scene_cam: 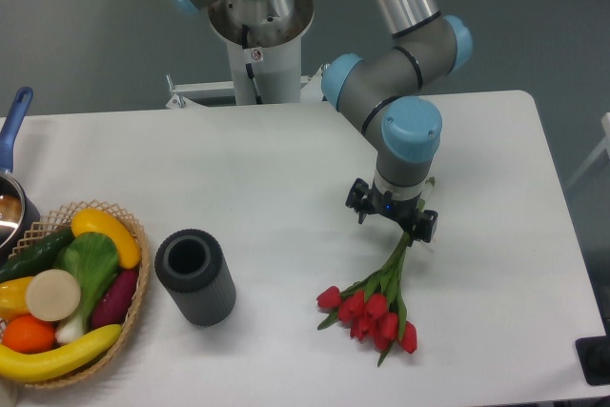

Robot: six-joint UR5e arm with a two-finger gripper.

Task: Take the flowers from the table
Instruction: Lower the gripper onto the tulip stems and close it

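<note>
The flowers (374,312), a bunch of red tulips with green stems, lie on the white table (286,178) at the front right. The heads point toward the front edge and the stems run up and to the right. My gripper (408,233) points straight down over the stem ends and touches or nearly touches them. Its fingers are in view and open, so they are not closed on the stems. The flower heads appear to rest on the table.
A dark grey cylinder (195,276) stands left of the flowers. A wicker basket (141,274) with fruit and vegetables is at the front left. A pot with a blue handle (13,121) is at the left edge. The robot's base (259,35) stands behind the table.
</note>
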